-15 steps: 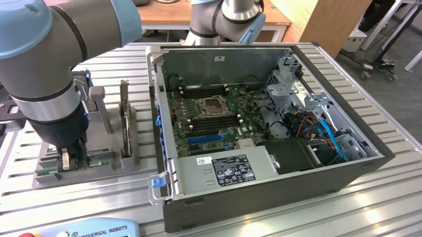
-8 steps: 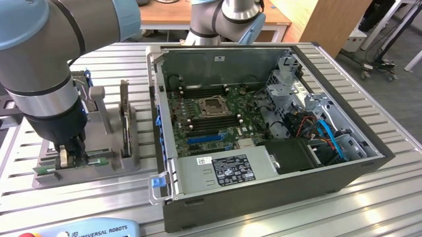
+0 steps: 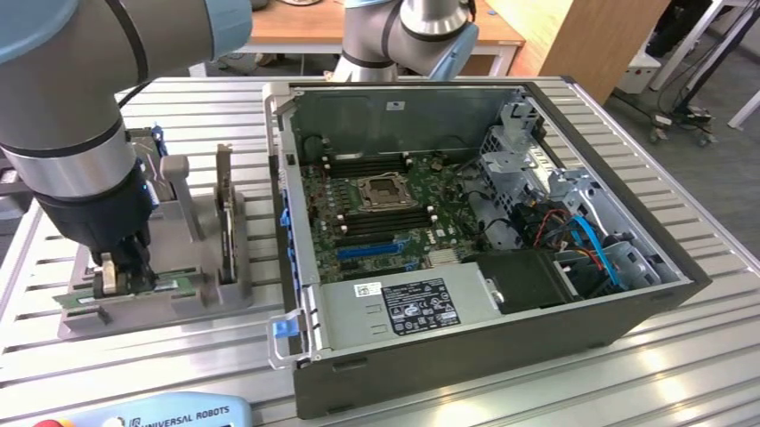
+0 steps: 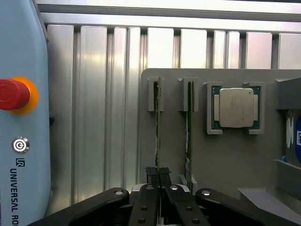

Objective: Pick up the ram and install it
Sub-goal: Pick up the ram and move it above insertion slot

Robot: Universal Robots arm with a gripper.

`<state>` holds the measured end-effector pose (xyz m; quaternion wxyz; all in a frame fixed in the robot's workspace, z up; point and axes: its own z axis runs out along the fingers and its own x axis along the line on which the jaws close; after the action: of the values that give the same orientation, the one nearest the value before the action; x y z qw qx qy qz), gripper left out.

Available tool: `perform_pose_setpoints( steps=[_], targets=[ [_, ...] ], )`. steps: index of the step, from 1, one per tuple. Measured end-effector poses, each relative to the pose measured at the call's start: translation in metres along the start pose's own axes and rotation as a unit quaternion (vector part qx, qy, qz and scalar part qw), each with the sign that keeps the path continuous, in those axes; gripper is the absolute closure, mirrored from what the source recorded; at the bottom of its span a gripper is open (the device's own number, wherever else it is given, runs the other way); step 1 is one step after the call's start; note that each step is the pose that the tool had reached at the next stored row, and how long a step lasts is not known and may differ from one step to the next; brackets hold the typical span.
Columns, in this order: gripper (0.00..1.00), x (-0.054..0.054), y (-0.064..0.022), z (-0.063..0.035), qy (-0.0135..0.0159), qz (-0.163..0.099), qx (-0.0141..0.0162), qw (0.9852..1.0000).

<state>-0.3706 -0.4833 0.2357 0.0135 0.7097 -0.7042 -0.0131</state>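
At the exterior view's left, beside the open computer case (image 3: 475,222): reaches straight down with the arm (image 3: 71,133), wrist vertical over the grey holder (image 3: 155,311). Grips the ram (image 4: 158,117) with the gripper (image 4: 159,175), jaws all but closed, pinching its thin upper edge; stick upright just above the slot farthest from the processor (image 4: 233,107), just beside a second stick (image 4: 189,117). Hard to make out: arm's upper links past the frame edge, ram's near end behind the fingers (image 4: 175,200).
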Motion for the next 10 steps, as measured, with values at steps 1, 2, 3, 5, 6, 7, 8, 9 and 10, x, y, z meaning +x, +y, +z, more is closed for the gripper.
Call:
perform_pose_setpoints(
  steps=[1,2,3,5,6,7,8,9,10],
  targets=[
    [0.89,0.0,0.0,-0.0017,0.0,0.0,0.0,1.0],
    [0.89,0.0,0.0001,-0.0035,0.0,0.0,0.0,1.0],
    [0.89,0.0,0.0002,-0.0055,0.0,0.0,0.0,1.0],
    [0.89,0.0,0.0004,-0.0099,0.0,0.0,0.0,1.0],
    [0.89,0.0,0.0005,-0.0124,0.0,0.0,0.0,1.0],
    [0.89,0.0,0.0006,-0.0149,0.0,0.0,0.0,1.0],
    [0.89,0.0,0.0007,-0.0179,0.0,0.0,0.0,1.0],
    [0.89,0.0,0.0008,-0.0208,0.0,0.0,0.0,1.0],
    [0.89,0.0,0.0009,-0.0236,0.0,0.0,0.0,1.0]
  ],
)
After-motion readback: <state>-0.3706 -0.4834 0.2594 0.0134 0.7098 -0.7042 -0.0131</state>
